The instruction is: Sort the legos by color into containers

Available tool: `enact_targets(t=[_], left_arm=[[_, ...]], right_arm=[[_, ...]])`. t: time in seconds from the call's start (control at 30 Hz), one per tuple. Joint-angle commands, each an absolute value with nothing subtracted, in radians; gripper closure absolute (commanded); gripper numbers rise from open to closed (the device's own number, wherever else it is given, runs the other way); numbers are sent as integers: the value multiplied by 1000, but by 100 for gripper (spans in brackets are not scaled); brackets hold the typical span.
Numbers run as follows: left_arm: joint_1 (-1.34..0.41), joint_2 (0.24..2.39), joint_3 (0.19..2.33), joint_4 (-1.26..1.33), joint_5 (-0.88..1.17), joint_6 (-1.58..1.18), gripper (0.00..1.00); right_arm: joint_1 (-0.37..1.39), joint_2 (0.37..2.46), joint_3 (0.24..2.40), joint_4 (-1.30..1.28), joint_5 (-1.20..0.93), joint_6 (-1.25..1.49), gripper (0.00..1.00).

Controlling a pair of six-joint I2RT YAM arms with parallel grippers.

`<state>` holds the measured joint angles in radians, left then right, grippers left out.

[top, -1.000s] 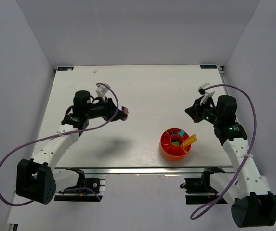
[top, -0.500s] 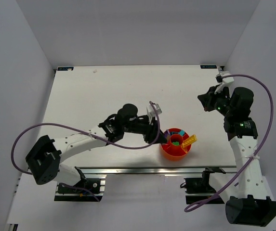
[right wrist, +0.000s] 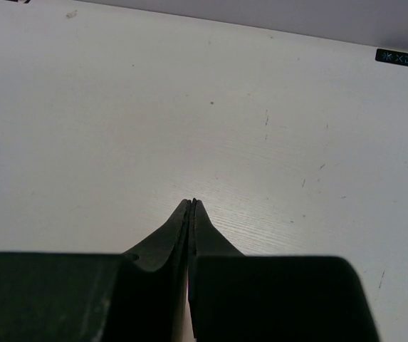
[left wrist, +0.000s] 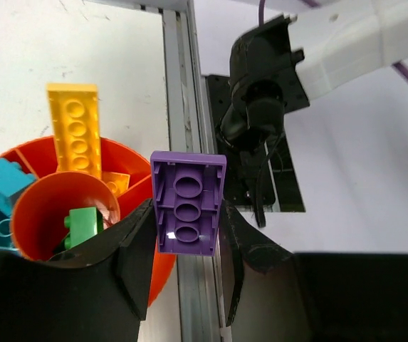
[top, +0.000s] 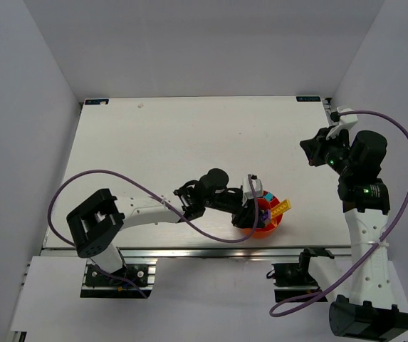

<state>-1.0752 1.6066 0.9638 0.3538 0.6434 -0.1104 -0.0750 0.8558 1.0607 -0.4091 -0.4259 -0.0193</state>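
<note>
The left end effector (left wrist: 187, 214) grasps one purple plate (left wrist: 188, 203), hollow underside showing and long axis pointing straight out, over the tray (left wrist: 162, 271) rim, with one green brick (left wrist: 82, 222), two cyan bricks (left wrist: 3, 182) and one yellow plate (left wrist: 75, 128) beyond, while the right end effector (right wrist: 191, 203) is clenched empty above the worktop (right wrist: 189, 107).

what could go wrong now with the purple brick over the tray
The purple brick in the left gripper looks close to the tray rim; released here, it might fall outside. The yellow plate sticks out over the rim, so a bump from the gripper could tip it out. The brick could also drop into the cup with the green brick.
</note>
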Motion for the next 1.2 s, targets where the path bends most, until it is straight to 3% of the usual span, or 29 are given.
enact_targets(t=[0.0, 0.87, 0.97, 1.07, 1.17], left_arm=[[-1097, 1629, 1002, 397, 667, -31, 99], [-1155, 1643, 957, 333, 330, 167, 92], [-1155, 1649, 962, 321, 319, 172, 82], [-1164, 1646, 960, 311, 308, 172, 62], [-1164, 1644, 957, 305, 299, 172, 51]], right_arm=[[-84, 839, 1100, -434, -436, -11, 100], [-106, 827, 1081, -449, -525, -8, 100], [-107, 828, 1081, -446, -532, -8, 100], [-109, 827, 1081, -448, -541, -8, 100], [-109, 828, 1077, -448, -551, -8, 100]])
